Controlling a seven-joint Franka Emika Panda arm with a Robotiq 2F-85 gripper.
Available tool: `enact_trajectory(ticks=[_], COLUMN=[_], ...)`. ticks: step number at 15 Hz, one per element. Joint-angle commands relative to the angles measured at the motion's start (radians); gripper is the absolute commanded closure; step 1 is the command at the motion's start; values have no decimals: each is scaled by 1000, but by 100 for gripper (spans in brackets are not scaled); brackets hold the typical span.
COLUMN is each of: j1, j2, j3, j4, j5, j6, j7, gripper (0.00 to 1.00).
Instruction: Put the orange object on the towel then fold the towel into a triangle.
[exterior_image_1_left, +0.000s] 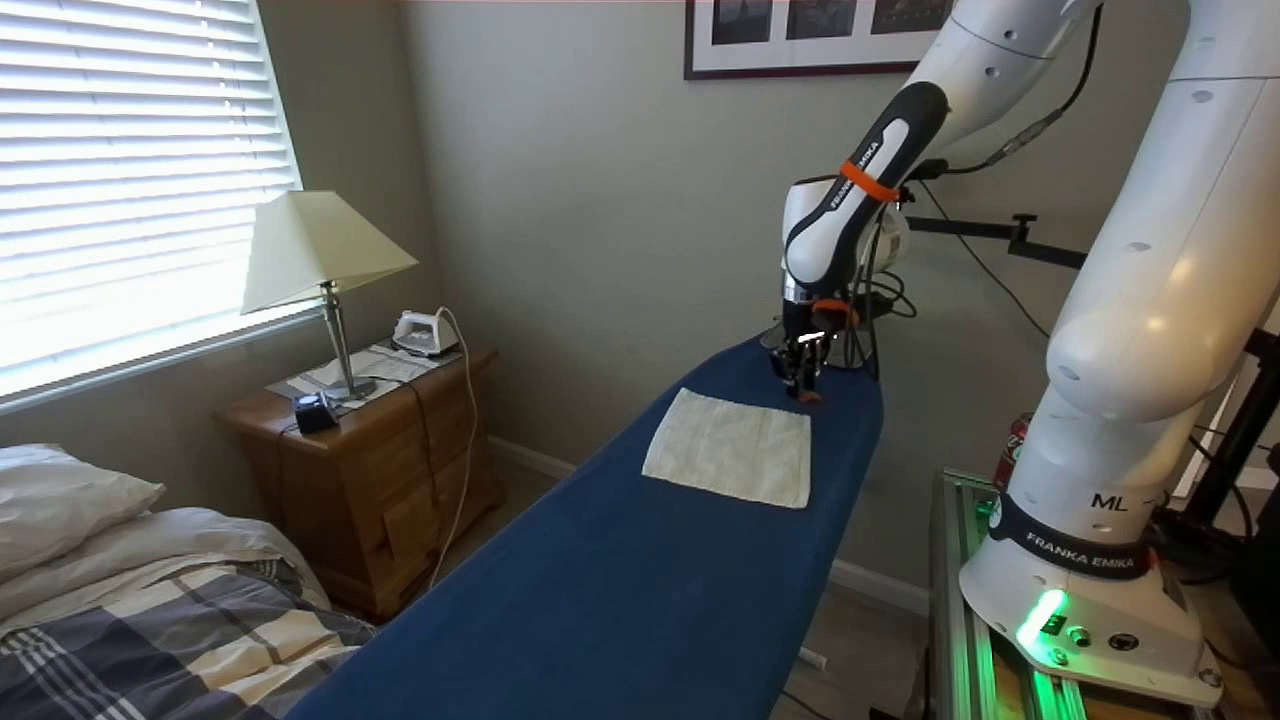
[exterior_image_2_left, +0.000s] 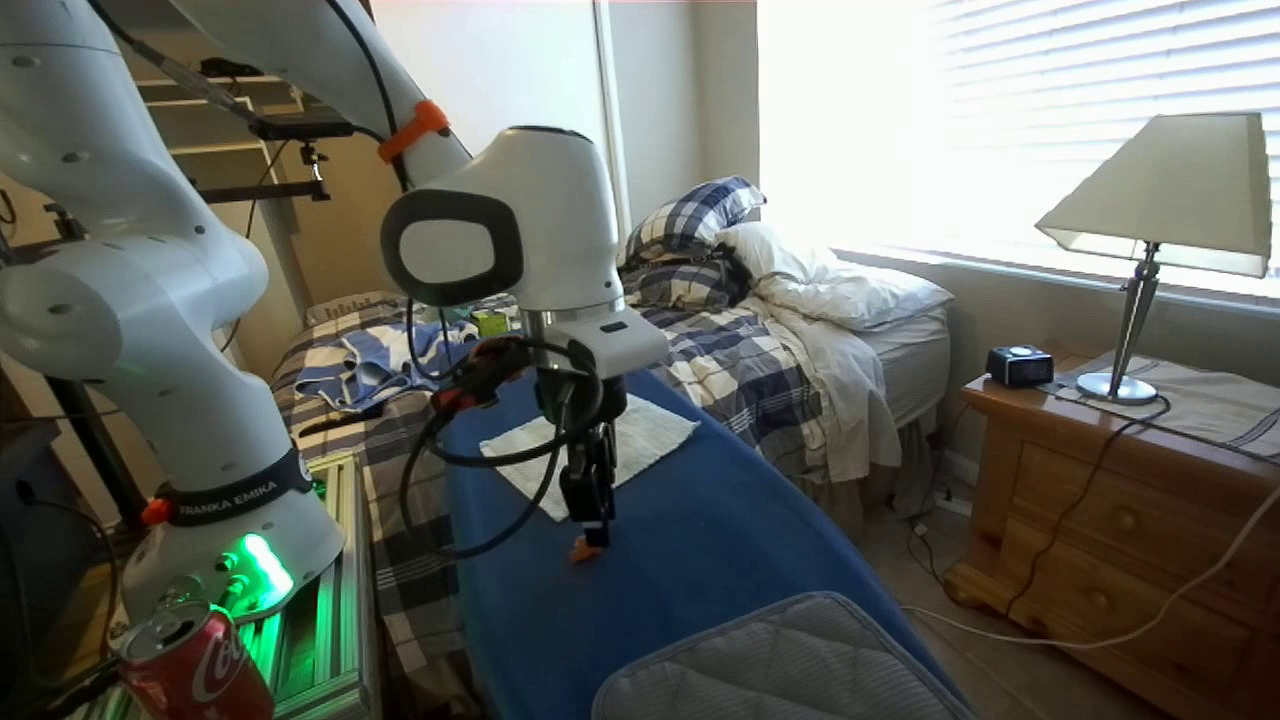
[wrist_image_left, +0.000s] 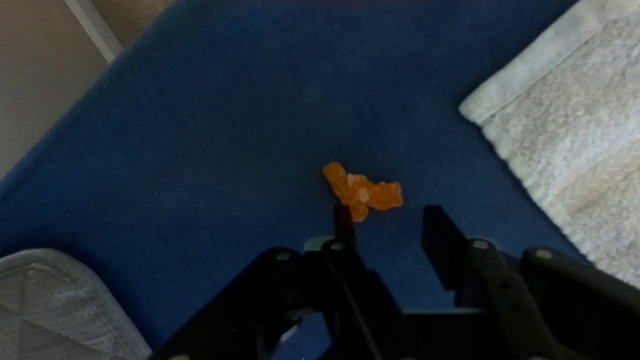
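A small orange object, irregular with stubby arms, lies on the blue ironing board in the wrist view. It also shows under the fingertips in both exterior views. My gripper is open, with nothing between its fingers. The left finger's tip overlaps the orange object's lower edge in the wrist view; whether they touch I cannot tell. The right finger's tip is to the right of the object. The cream towel lies flat and unfolded beside the gripper; it also shows in the wrist view.
A grey quilted pad lies on the board's end, also in the wrist view. The board's edge shows at the wrist view's upper left. A nightstand with lamp and iron, and a bed, stand beyond the board.
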Motion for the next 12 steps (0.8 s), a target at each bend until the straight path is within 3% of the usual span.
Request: enact_trajectory(ticks=[1,4,6,8,11,12], j1=[9,7,6,6,4,4], j2=[5,8,12,15,17,18], j3=[-8,-10,-11,-12,-15,-16], j4=[10,8,6,4,0,-1], j5=[-2,-7,-9,-9,-10,-11], j6=[-17,-18,-22,-27,-31,-32], j7=[-3,-1,-1,-1,-1,-1], gripper=[30,25,35,37,48,45])
